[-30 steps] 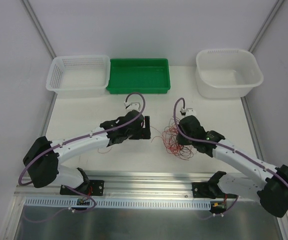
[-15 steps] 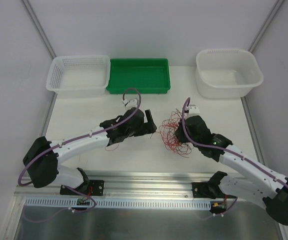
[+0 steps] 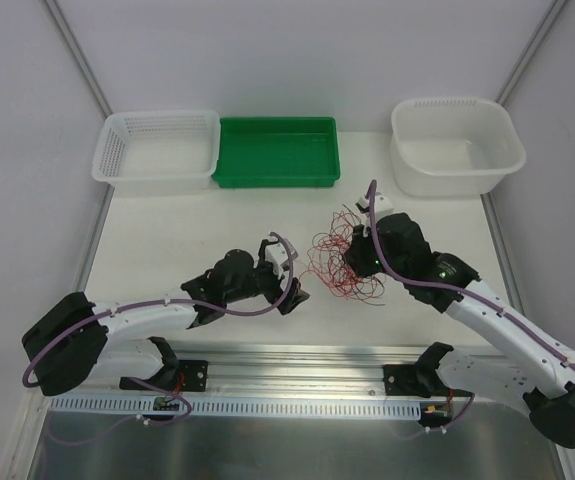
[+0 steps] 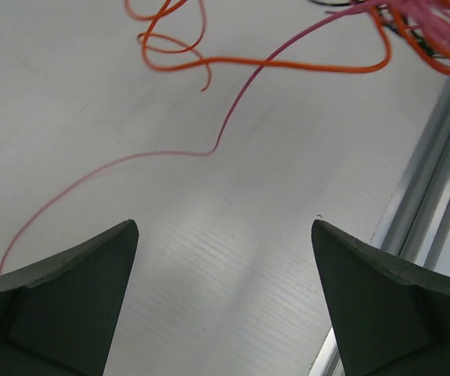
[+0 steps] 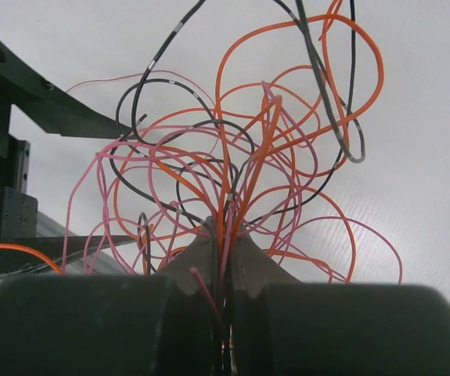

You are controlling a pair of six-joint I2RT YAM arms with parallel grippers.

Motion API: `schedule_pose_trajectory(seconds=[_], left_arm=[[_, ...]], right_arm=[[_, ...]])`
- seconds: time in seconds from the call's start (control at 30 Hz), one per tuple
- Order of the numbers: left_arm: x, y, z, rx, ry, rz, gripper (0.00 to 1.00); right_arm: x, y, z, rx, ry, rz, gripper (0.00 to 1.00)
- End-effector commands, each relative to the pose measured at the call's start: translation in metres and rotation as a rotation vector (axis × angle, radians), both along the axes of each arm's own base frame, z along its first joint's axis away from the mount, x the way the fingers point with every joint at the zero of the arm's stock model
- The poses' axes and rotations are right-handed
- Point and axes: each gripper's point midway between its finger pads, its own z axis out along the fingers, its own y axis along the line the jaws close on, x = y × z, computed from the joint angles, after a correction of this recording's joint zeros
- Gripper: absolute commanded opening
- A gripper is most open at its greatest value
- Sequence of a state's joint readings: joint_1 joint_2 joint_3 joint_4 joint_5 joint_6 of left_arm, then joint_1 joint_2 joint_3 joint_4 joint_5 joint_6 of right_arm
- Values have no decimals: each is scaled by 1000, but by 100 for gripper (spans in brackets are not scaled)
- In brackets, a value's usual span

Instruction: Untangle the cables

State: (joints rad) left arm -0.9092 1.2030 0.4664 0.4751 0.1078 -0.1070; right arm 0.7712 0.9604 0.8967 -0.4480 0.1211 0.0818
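Cables (image 3: 339,262) form a loose tangle mid-table, at the right gripper (image 3: 364,256); the top view hides that grip, but the right wrist view shows the jaws pinched tight on a bundle of orange, pink and black strands, loops fanning out above; the left gripper (image 3: 294,297) sits low, just left of the tangle; its wrist view shows jaws wide apart, holding nothing, over bare table (image 4: 209,258), one pink strand (image 4: 232,117) trailing toward one finger; only the top view shows basket (image 3: 157,148), green tray (image 3: 277,152) and tub (image 3: 457,148) along the far edge.
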Motion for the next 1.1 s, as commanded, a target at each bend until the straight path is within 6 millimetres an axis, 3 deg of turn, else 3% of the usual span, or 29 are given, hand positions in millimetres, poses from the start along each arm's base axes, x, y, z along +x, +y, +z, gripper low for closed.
schedule_pose_trajectory(seconds=[0.0,0.27,0.37,0.47,0.5,0.53,0.63,1.07], left_arm=[[-13,-32,57,-129,-252,-253,94],[0,-50,79,-178,-334,-258,90],[2,-56,83,-202,-332,-262,83],[-3,-60,84,-224,-300,-287,58],[-4,-60,82,-226,-286,-288,45],[-7,-60,83,-236,-269,-289,25],[-12,-57,81,-257,-219,-280,0],[-24,-29,56,-216,-30,-170,0]], right_arm=[[-14,10,28,29,-29,127,1],[-21,18,40,71,-33,185,1],[-21,18,43,75,-35,184,1],[-20,16,44,73,-43,175,1],[-18,14,43,67,-48,162,1],[-18,13,44,67,-51,154,1],[-12,5,40,42,-60,105,1],[15,-46,16,-54,-39,-201,1]])
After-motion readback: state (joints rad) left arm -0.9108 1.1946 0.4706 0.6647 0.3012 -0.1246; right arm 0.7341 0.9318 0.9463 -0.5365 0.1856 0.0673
